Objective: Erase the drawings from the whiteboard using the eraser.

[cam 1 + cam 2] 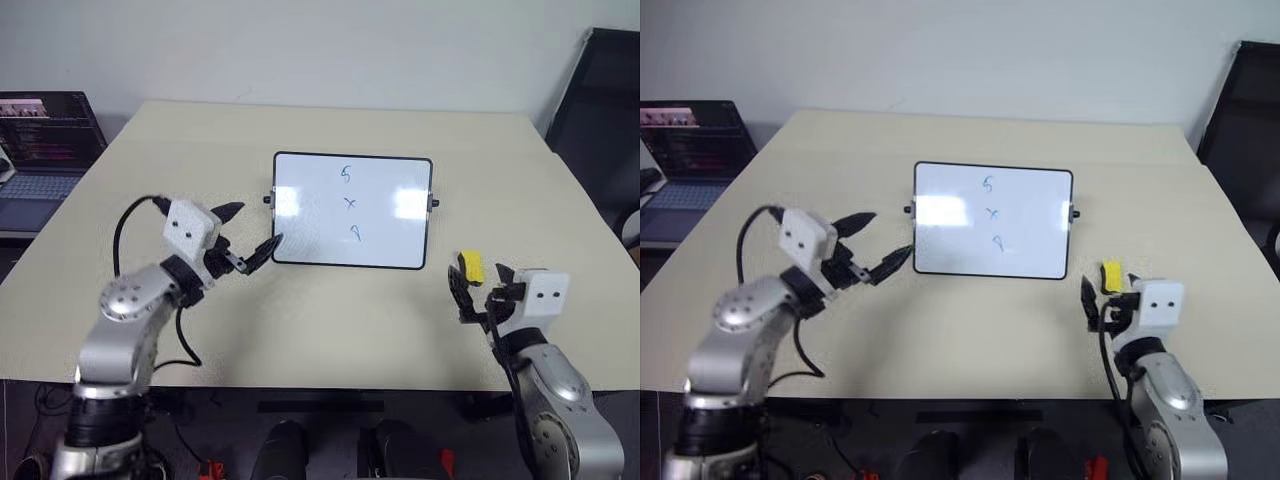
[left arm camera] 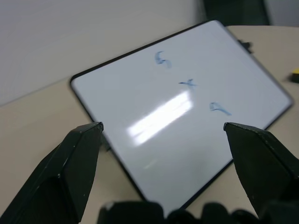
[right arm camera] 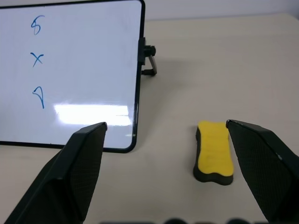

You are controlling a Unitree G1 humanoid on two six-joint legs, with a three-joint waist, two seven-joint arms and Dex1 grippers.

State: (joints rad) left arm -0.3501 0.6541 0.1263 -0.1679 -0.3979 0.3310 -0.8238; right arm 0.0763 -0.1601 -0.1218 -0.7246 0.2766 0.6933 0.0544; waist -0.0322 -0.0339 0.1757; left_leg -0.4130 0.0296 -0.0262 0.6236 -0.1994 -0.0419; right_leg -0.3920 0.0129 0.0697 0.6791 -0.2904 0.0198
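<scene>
The eraser (image 3: 214, 152), lying untouched just ahead of the wide-open right hand (image 3: 187, 172), is being approached; closing on it is needed next.

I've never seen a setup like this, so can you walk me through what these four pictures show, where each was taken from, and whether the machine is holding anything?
This is a two-armed humanoid robot at a beige table. Two pictures come from cameras in its head, looking down over both arms. The other two come from a camera on each wrist, looking out between that gripper's two black fingers.

On the table stands a glossy white whiteboard with a thin black frame, bearing three small blue marker drawings in a column. To its right lies a small yellow eraser block with a dark underside. An open laptop sits off to the left.

Nothing is held. The left gripper is open by the board's left edge; the right gripper is open near the eraser.
</scene>
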